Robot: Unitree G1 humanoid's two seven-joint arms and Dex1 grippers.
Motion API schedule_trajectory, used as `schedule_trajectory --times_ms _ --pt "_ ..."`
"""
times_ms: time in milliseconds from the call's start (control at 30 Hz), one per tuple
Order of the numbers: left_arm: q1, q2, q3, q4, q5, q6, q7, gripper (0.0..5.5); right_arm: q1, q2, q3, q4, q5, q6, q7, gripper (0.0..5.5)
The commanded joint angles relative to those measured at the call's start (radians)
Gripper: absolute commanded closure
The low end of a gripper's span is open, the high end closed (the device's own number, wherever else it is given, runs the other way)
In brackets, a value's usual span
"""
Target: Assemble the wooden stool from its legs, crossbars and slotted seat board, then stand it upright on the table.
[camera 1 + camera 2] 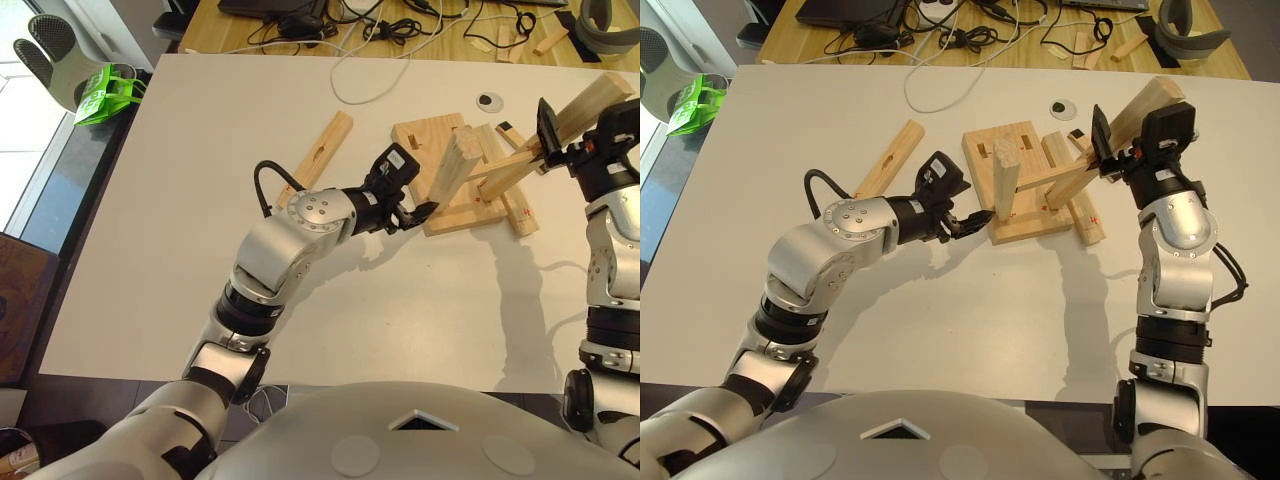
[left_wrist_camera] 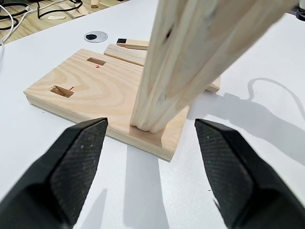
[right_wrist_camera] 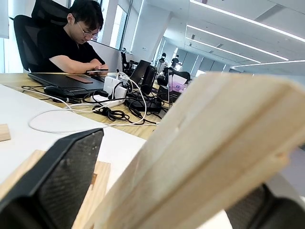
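**Stool about one leg in, not standing yet**

My left fingers (image 1: 975, 221) are apart at the near edge of the seat board (image 1: 985, 150), beside the upright leg (image 1: 1005, 175) slotted into it. My right fingers (image 1: 1112, 148) are clamped on the tilted leg (image 1: 1150, 105). The loose leg (image 1: 890, 158) lies left on the desk (image 1: 970, 320). I judge most joints remain.

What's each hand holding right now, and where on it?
Right hand grips the tilted pale wooden leg partway along, upper end free. Left hand is open, holding nothing, beside the pale wooden slotted seat board.
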Motion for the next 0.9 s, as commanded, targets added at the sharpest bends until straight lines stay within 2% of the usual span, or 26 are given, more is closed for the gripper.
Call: schedule_trajectory --times_ms 33,233,467,633,767,900 --pt "-0.018 0.004 -0.003 -0.003 0.013 -0.006 0.001 2.11 -0.083 0.031 -0.082 -0.06 0.174 0.172 -0.028 1.72" --pt "-0.063 -0.021 0.008 0.002 0.036 -0.028 0.032 2.11 -0.17 0.027 -0.202 -0.114 0.443 0.422 -0.072 1.72" --pt "-0.107 -0.053 0.029 0.002 0.031 -0.03 0.035 2.11 -0.304 -0.033 -0.248 -0.109 0.533 0.495 -0.078 1.72" --pt "-0.096 -0.046 0.009 -0.023 0.009 -0.013 0.002 2.11 -0.382 -0.108 -0.194 -0.128 0.522 0.511 -0.005 1.72" --pt "-0.092 -0.05 -0.004 -0.03 -0.001 0.0 -0.009 2.11 -0.368 -0.172 -0.057 -0.221 0.463 0.504 0.11 1.72" --pt "-0.097 -0.058 -0.014 -0.026 -0.002 0.005 -0.006 2.11 -0.356 -0.203 0.022 -0.276 0.412 0.495 0.172 1.72"
